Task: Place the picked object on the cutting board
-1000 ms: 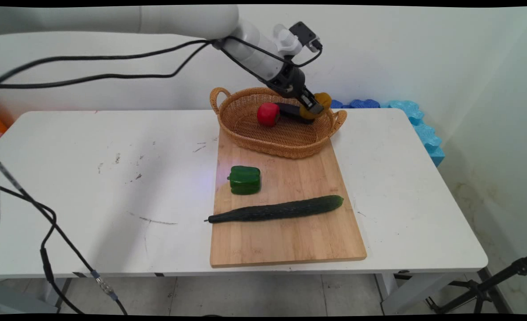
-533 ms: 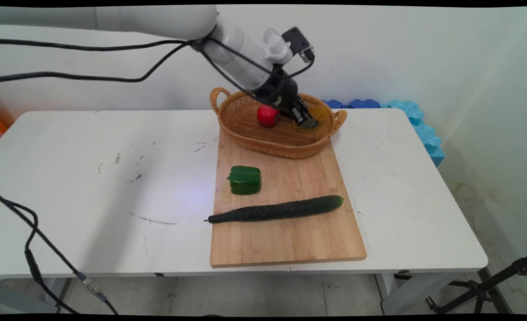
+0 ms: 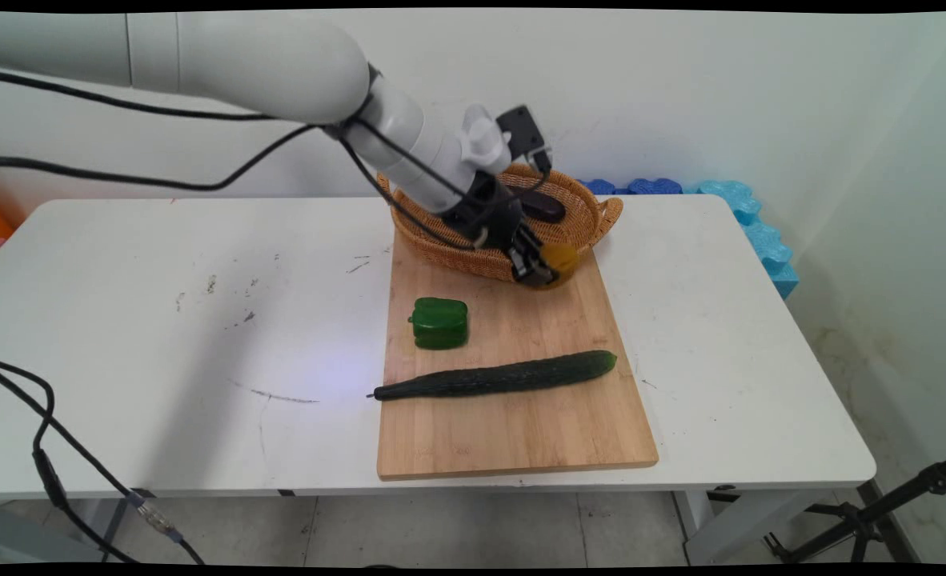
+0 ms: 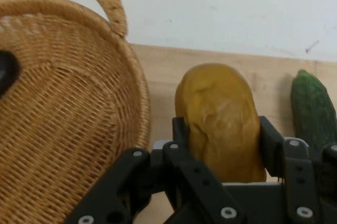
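Yellow-brown potato (image 4: 221, 121) sits tight between the two black fingers (image 4: 181, 134) of the gripper (image 3: 543, 268) — the hand view shows one finger pressed on each side of it, so the gripper is clamped on the potato and carries it. In the main view the potato (image 3: 561, 258) hangs just past the near rim of the basket (image 3: 489, 260), over the far end of the wooden board (image 3: 521, 416). It looks lifted off the wood, but how high can't be told.

Done so far, judging by how things lie: the potato is out of the basket and in the grip. Left: it isn't set down on anything yet.

Other things around:
- A dark, long veg, maybe an eggplant (image 3: 541, 206), lies inside the basket, near the far side. The arm covers most of the basket's inside, so what else is in there can't be seen.
- A green pepper (image 3: 439, 322) stands on the board, near its left edge, well apart from the gripper.
- A long cucumber (image 3: 495, 376) lies across the board, nearer the camera, its thin end poking over the board's left edge. The hand view shows its thick end at the right, beside the potato but not touching.

The board lies on the white table (image 3: 161, 320), and the basket rests partly on the board's far end.
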`<state>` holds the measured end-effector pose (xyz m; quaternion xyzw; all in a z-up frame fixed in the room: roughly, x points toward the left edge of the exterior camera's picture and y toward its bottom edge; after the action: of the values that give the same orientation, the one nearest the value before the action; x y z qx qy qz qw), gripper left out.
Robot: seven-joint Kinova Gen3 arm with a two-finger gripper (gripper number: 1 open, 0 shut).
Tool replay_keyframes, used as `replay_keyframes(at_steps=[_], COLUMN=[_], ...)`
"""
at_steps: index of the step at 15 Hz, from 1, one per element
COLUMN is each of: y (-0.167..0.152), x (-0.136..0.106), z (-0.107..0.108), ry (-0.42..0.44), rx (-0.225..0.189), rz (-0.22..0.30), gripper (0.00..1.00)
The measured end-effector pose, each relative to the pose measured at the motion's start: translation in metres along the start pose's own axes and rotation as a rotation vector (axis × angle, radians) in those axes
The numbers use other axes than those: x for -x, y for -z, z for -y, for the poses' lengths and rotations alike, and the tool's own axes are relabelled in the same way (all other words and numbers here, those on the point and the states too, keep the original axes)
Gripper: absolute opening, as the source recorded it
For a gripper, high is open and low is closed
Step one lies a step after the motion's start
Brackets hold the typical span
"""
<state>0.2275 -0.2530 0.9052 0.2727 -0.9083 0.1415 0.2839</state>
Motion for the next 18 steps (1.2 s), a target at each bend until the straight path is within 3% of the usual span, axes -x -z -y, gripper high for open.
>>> replay_keyframes(at_steps=[18], y=[-0.070], x=[0.040], z=[-0.017], ry=[-0.041], rx=[0.008], rz=[0.071], gripper=[0.00])
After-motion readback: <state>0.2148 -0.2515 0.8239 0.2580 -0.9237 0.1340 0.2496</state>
